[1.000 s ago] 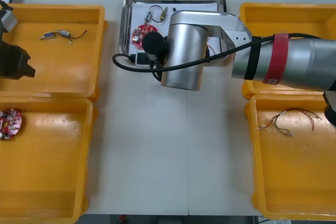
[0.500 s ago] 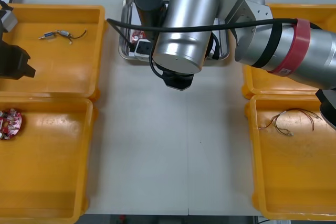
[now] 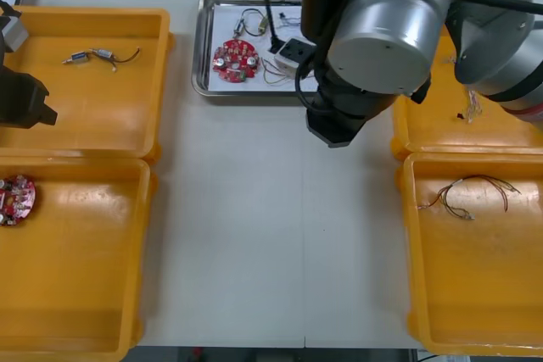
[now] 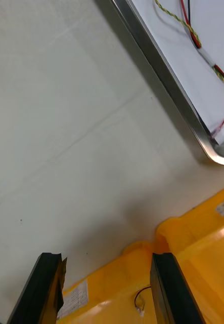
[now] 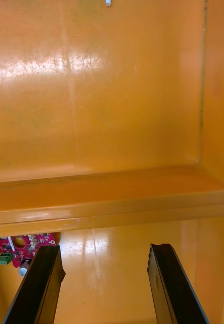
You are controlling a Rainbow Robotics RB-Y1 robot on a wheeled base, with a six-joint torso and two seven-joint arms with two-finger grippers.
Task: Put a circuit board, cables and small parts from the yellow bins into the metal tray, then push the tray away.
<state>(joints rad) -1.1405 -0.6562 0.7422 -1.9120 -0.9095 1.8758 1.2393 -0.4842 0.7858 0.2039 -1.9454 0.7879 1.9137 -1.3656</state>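
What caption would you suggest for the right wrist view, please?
Open right gripper over table, between metal tray and yellow bins.

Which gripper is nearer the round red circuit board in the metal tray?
Right. The right gripper hangs open beside the tray's near right corner; the left gripper, open, is over the left-side yellow bins, far from the circuit board.

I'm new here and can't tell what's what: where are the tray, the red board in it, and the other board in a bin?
Tray (image 3: pixel 201 50): front view, its left rim.
Board in tray (image 3: pixel 235 59): front view, its middle.
Board in bin (image 3: pixel 17 198): front view, its middle.
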